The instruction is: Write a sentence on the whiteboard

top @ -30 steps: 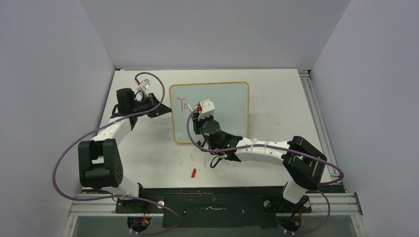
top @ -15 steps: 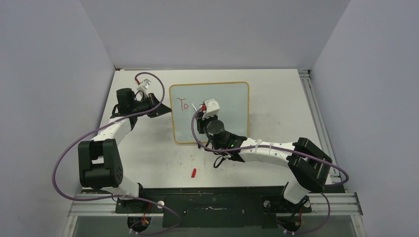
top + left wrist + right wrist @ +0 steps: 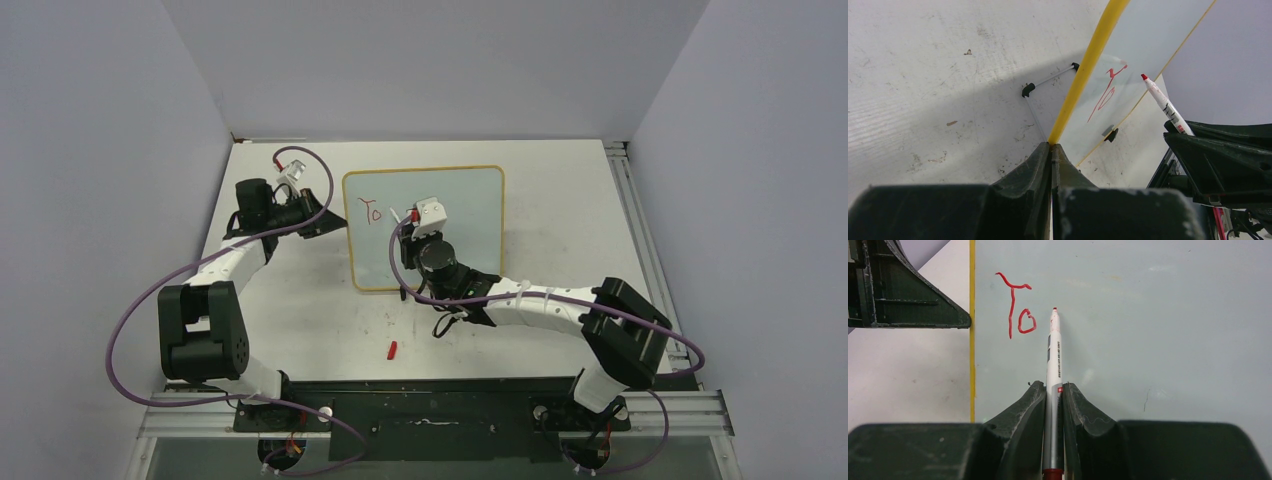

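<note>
Whiteboard [image 3: 470, 205] sits mid-counter [image 3: 570, 200], yellow frame, long side running left-right. Left gripper [image 3: 1051, 149] is pinched tight on the frame at the board's left edge, with the yellow rim running in between its fingers. Right gripper [image 3: 1053, 390] reaches over the board from the near side, clamped narrow on a marker [image 3: 1053, 352]: white barrel, red tip pointing toward the far edge. Sentence [image 3: 1017, 307] reads just "To" in thin red, in the board's top-left corner, close to the frame. Marker tip is just right of the "o", about level with its top. Can't tell from any view whether the tip touches the surface. Black clip feet [image 3: 1027, 90] on thin wire show at the board's edges in the left wrist view. Small red cap-like piece [image 3: 392, 349] lies on the near side of the counter, well apart from the board.
</note>
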You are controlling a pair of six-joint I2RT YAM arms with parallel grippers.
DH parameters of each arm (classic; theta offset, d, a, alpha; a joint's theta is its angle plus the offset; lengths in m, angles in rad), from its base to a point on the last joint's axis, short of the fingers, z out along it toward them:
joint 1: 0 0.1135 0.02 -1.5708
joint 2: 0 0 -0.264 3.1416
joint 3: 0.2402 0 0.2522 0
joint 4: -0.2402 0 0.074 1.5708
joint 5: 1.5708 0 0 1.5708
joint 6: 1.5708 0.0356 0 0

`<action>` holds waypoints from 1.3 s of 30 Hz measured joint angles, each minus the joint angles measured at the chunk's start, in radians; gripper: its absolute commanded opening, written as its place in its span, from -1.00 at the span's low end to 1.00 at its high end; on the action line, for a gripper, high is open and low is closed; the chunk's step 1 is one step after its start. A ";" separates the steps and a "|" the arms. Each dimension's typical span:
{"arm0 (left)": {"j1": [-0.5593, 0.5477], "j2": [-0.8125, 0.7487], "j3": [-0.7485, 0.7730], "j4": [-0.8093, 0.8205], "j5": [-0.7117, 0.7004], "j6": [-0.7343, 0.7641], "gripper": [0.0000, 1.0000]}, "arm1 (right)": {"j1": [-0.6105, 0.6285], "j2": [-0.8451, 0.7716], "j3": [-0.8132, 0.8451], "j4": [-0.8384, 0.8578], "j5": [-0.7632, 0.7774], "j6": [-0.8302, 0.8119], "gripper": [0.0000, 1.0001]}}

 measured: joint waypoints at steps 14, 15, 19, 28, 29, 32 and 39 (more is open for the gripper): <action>0.000 0.000 0.000 0.000 -0.001 0.000 -1.00 | -0.005 0.033 0.000 0.000 -0.017 0.010 -0.89; 0.000 0.000 0.000 0.000 -0.001 0.000 -1.00 | -0.005 0.033 0.000 0.000 -0.018 0.011 -0.89; 0.000 0.000 0.000 0.000 -0.001 0.000 -1.00 | -0.006 0.035 0.001 0.000 -0.019 0.012 -0.89; 0.000 0.000 0.000 0.000 -0.008 0.000 -1.00 | -0.006 0.067 0.019 0.000 -0.045 0.008 -0.89; 0.000 0.000 0.000 0.000 -0.008 0.000 -1.00 | -0.006 0.067 0.019 0.000 -0.046 0.008 -0.89; 0.000 0.000 0.000 0.000 -0.008 0.000 -1.00 | -0.006 0.067 0.019 0.000 -0.045 0.008 -0.89; 0.000 0.000 0.000 0.000 -0.008 0.000 -1.00 | -0.001 0.067 0.011 0.000 -0.044 0.009 -0.89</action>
